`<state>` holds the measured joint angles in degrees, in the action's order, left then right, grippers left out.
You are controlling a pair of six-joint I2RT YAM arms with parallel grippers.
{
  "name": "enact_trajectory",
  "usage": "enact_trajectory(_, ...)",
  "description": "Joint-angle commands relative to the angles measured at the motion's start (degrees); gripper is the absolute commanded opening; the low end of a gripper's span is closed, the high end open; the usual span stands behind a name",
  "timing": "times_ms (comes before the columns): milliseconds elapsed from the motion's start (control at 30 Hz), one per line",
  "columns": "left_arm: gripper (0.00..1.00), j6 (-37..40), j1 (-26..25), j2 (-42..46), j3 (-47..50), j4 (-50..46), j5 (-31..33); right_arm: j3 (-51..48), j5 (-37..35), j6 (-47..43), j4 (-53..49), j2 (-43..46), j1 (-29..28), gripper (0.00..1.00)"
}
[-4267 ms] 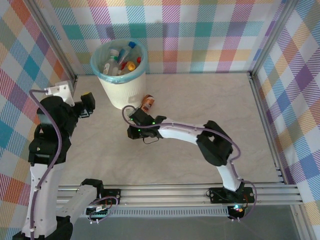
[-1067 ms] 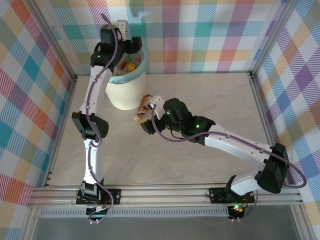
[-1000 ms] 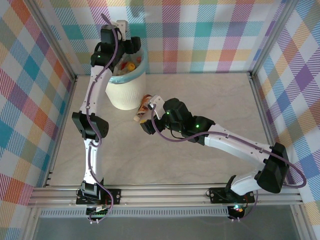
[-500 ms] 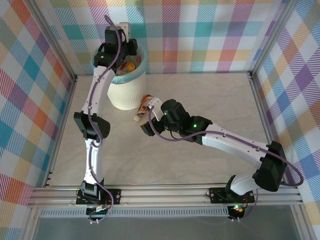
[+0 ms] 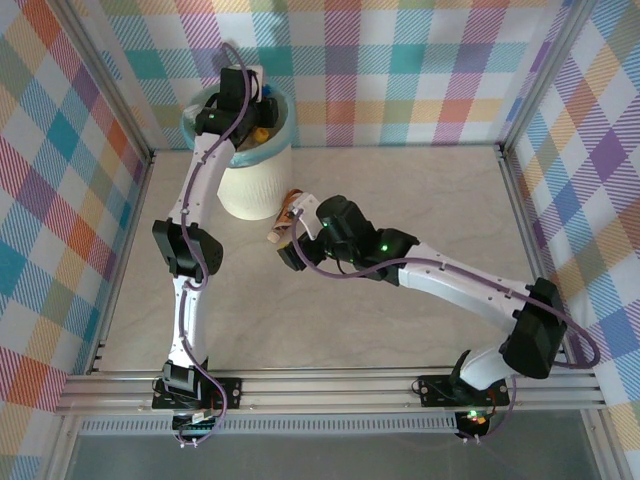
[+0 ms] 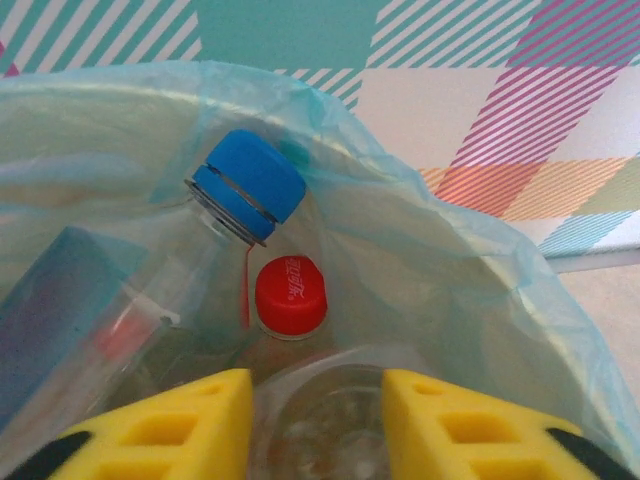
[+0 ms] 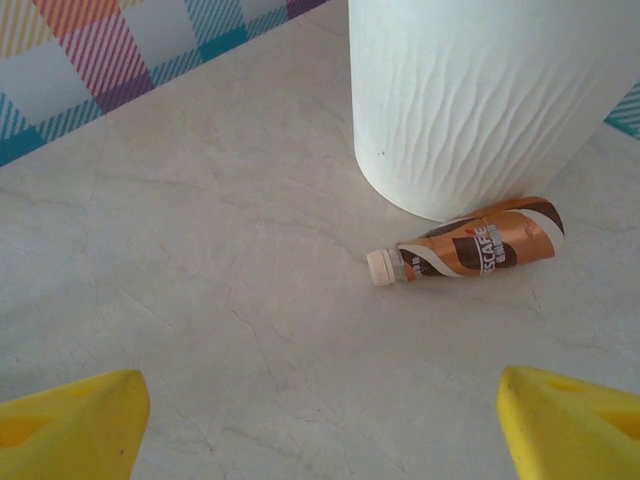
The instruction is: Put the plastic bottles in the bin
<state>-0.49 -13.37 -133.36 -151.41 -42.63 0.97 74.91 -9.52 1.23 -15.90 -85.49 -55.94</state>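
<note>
Poster: tabletop (image 5: 420, 200) is a pale marble-look sheet with faint veins all over. Checked cloth walls (image 5: 400, 60) in pink, teal, orange and purple close it in at the back and on both sides. A silver rail (image 5: 330, 383) runs along the near edge, where both arms are bolted. Where's everything sitting?

Reply: bin (image 5: 255, 185) is in the far left corner, white and ribbed, with a teal bag (image 6: 450, 260) folded over its rim. Left arm is stretched out over it, and the left gripper (image 6: 318, 400) points down into the mouth. Inside I can see a blue-capped bottle (image 6: 248, 185) leaning against the bag and a red-capped bottle (image 6: 290, 293) just below it.

Poster: is that gripper holding anything?

Reply: honestly can't tell. Its yellow fingers (image 6: 170, 430) stand a narrowish gap apart and a clear bottle (image 6: 330, 440) shows in that gap. Whether they pinch it or it just lies in the pile underneath, no idea. Right gripper (image 7: 320, 415) is easy: spread wide, nothing between the tips, hanging over the table. One brown bottle (image 7: 480, 245) is out on the table on its side. Its white cap points away from the bin and its other end is tucked against the bin's foot, a little ahead of the right gripper.
</note>
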Motion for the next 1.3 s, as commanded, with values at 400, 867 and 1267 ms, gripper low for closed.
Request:
enact_trajectory(400, 0.57, -1.18, -0.10, 23.79, 3.79, 1.76, 1.74, 10.21, 1.12, 22.85, -6.16, -11.67, 11.23, 0.92)
enact_trajectory(867, 0.64, 5.31, -0.12, 68.74, 64.95, 15.85, 1.69, 30.84, -0.25, 34.62, -11.40, -35.61, 14.06, 0.94)
enact_trajectory(1267, 0.64, 11.43, -0.13, 87.45, 80.22, 12.35, 8.51, 36.35, 7.80, 43.06, -8.24, -47.85, 14.02, 0.87)
